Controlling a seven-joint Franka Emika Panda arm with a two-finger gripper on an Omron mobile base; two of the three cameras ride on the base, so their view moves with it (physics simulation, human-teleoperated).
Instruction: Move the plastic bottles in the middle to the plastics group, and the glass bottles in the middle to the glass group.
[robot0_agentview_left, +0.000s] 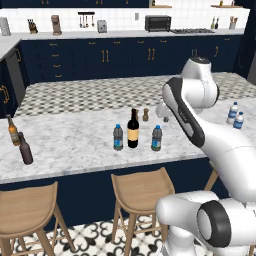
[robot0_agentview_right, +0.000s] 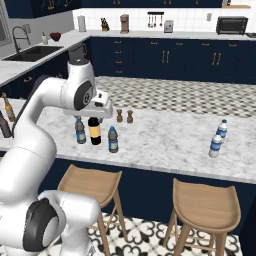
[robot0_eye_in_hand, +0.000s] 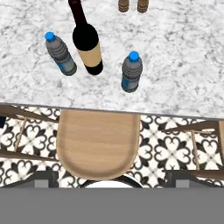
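The gripper (robot0_agentview_right: 102, 111) hangs wide open and empty above the counter's (robot0_agentview_left: 75, 145) front edge, where the wine bottle (robot0_eye_in_hand: 87, 46) stands between two grey water bottles (robot0_eye_in_hand: 61, 54) (robot0_eye_in_hand: 131, 71). I'd pick one outer bottle first, descend squarely over its cap, then close around the body. Labels are tan and blue; no writing is legible.

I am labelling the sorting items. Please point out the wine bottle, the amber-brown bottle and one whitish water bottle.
wine bottle (robot0_agentview_left: 133, 134): left base view, on its tan label.
amber-brown bottle (robot0_agentview_left: 13, 134): left base view, on its body.
whitish water bottle (robot0_agentview_right: 215, 146): right base view, on its blue label.
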